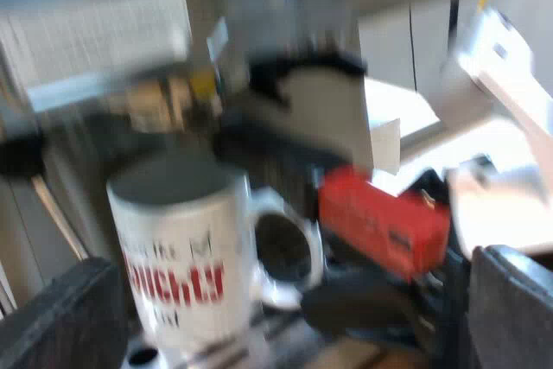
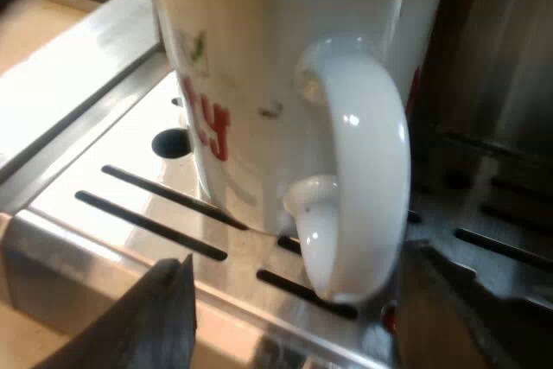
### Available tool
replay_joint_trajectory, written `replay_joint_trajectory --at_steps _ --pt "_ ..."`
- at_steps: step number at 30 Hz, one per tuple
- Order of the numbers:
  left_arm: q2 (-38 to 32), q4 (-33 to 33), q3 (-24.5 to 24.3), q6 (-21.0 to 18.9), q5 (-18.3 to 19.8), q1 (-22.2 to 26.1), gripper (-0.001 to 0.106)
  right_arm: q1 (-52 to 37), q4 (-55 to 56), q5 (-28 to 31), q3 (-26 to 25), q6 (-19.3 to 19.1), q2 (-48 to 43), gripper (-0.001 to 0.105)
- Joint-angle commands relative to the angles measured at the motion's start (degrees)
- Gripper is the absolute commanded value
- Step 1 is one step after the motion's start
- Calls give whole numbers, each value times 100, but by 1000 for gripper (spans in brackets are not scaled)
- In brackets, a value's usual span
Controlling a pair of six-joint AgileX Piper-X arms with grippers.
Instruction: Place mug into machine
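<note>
My right claw [image 2: 307,321] is hanging spread either side of the handle [image 2: 367,170] of the mug [image 2: 259,84], so I'm advising pulling straight back, not sideways.

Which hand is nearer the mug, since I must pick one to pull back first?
Right. The right hand is open, with a finger on either side of the mug handle on the drip tray. The left hand sits farther off, open, with the mug beyond its fingers.

We see tan wooden tabletop [image 2: 34,41], grey upright panels [image 1: 423,41] beyond, strong light washing white surface [image 1: 402,110] near them.
</note>
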Motion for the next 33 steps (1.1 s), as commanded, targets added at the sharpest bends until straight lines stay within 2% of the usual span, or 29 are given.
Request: replay_joint_trajectory --at_steps 1,3,6,11,14,16,17,18,19,20,21,27,31,33 --pt "-5 -40 -355 -23 -81 -18 81 177 26 320 391 -14 -570 54" --pt "-16 -12 -625 -23 -81 -18 81 299 26 367 671 -14 -1021 54" --pt "-32 411 -960 -23 -81 -18 81 463 116 398 904 -14 -1589 54" --pt "-31 1599 -1579 -23 -81 -18 81 769 640 396 930 -14 -2507 54" --pt "-43 1893 -1807 -23 -81 -18 81 944 711 396 930 -65 -2983 53" --pt "-43 1943 -1850 -23 -81 -18 81 980 711 396 930 -65 -3189 46" --pt "-43 2006 -1912 -23 -81 -18 81 1000 688 396 911 -65 -3289 35" --pt "-43 2042 -1950 -23 -81 -18 81 1001 688 396 907 -65 -3315 31" --pt "-52 2287 -2305 -23 -60 -18 81 1025 689 364 860 -65 -3376 18" --pt "-52 2337 -2373 -23 -21 -18 81 1059 689 361 804 -65 -3418 5" --pt "-52 2378 -2425 -23 33 -18 81 1069 700 362 720 -62 -3415 0" --pt "-69 2981 -2656 -23 78 -18 81 1068 701 552 233 -57 -3115 0" --pt "-69 2981 -2653 -23 78 -18 81 1036 712 765 -75 -57 -2786 0" --pt "-69 2971 -2653 -23 78 -18 81 1038 712 948 -402 -57 -2395 0"
